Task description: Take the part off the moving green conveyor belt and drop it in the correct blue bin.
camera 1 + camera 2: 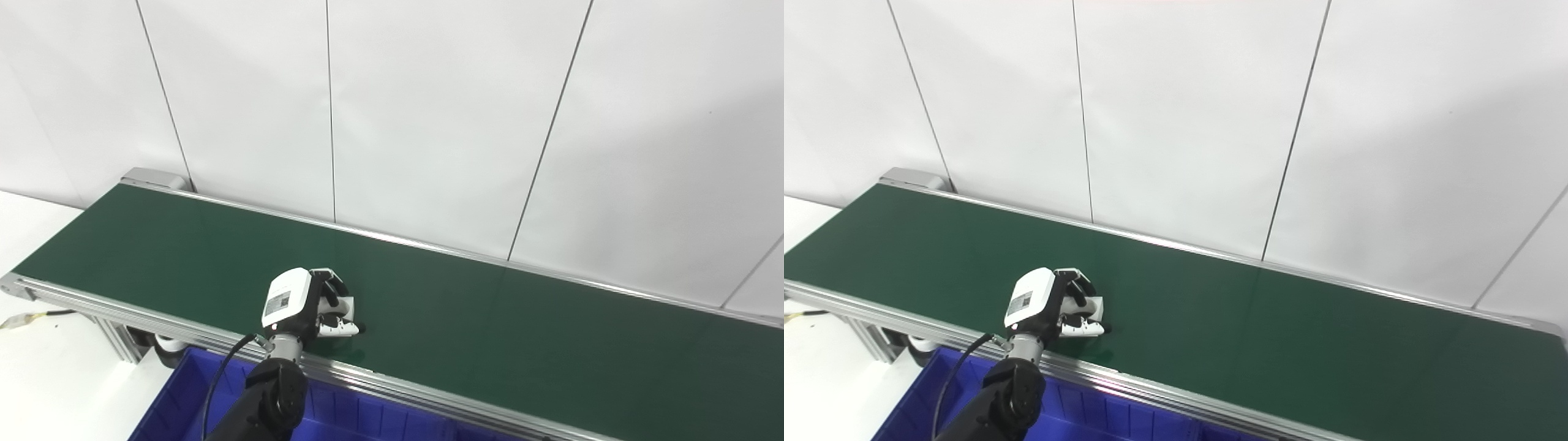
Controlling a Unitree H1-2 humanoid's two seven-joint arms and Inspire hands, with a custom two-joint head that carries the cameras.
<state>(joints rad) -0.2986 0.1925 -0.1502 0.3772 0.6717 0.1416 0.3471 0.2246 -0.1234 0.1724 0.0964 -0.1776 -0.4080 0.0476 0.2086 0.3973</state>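
The green conveyor belt (490, 318) runs from far left to near right. My left hand (306, 303) reaches over the belt's near rail and rests on the belt, also in the right eye view (1053, 303). Its fingers are curled around a small white part (347, 304), seen also in the right eye view (1096, 302); most of the part is hidden by the fingers. A blue bin (349, 416) with divider ribs lies just below the near rail, under my forearm. My right hand is out of view.
The belt's aluminium near rail (429, 392) separates the belt from the bin. A white panelled wall (429, 122) stands right behind the belt. A white table surface (55, 380) and the belt's leg frame (116, 340) are at the left.
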